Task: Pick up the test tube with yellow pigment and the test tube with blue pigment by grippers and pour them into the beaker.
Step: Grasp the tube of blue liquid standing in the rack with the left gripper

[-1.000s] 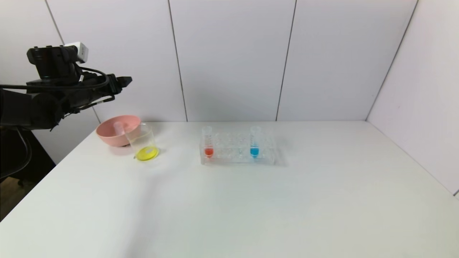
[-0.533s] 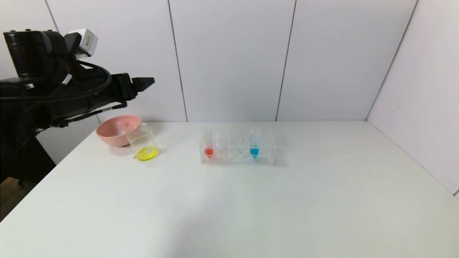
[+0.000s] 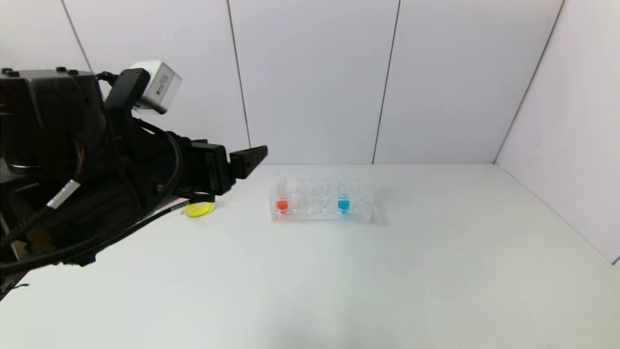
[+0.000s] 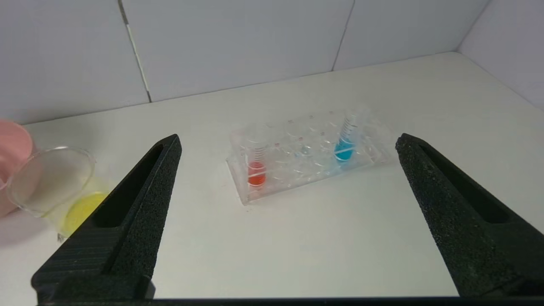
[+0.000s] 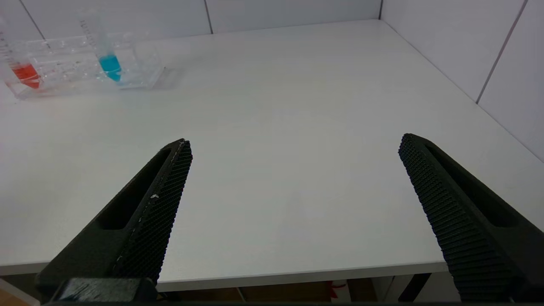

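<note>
The blue tube (image 4: 345, 140) stands upright in the clear rack (image 4: 306, 159) near the middle of the white surface (image 3: 387, 271), toward the back wall. An orange-red tube (image 4: 256, 163) stands at the rack's other end, on the robot's left. The beaker (image 4: 55, 187) sits well to the left of the rack, just beside a pink bowl (image 4: 12, 157), and holds yellow liquid at its bottom. No yellow tube is visible in the rack, so the yellow pour appears done; the blue tube remains to be lifted and poured.

The left tool (image 4: 289, 146) hangs above the surface, facing the rack, with its fingers spread wide and holding nothing. The right tool (image 5: 295, 148) hovers near the front edge of the surface, well apart from the rack, also spread wide and empty.

Open room lies in front of and to the right of the rack. The wall stands close behind the rack, and the orange-red tube is the nearest obstacle on a leftward path.
</note>
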You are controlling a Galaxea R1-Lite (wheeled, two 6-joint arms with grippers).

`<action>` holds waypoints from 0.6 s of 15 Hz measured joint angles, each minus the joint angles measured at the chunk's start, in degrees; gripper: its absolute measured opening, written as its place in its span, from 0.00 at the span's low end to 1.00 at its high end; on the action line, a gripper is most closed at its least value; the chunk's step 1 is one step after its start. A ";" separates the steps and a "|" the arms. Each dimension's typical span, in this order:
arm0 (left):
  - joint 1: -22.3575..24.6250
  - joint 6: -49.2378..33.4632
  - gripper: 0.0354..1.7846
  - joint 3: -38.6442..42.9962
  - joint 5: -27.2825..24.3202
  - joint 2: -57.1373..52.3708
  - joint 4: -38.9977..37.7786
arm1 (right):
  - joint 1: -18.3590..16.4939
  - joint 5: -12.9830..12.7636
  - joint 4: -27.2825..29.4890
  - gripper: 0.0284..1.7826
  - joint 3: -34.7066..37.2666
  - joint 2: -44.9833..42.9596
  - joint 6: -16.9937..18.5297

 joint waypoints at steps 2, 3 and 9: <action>-6.89 -0.68 0.99 -0.35 6.64 1.94 -0.72 | 0.00 0.00 -0.02 1.00 0.00 0.00 0.02; -9.25 -1.16 0.99 -0.80 9.13 3.67 -1.69 | 0.00 0.00 0.00 1.00 0.00 0.00 0.02; -15.85 -2.97 0.99 -9.23 16.57 19.14 -6.90 | 0.00 -0.01 -0.02 1.00 0.00 0.00 0.02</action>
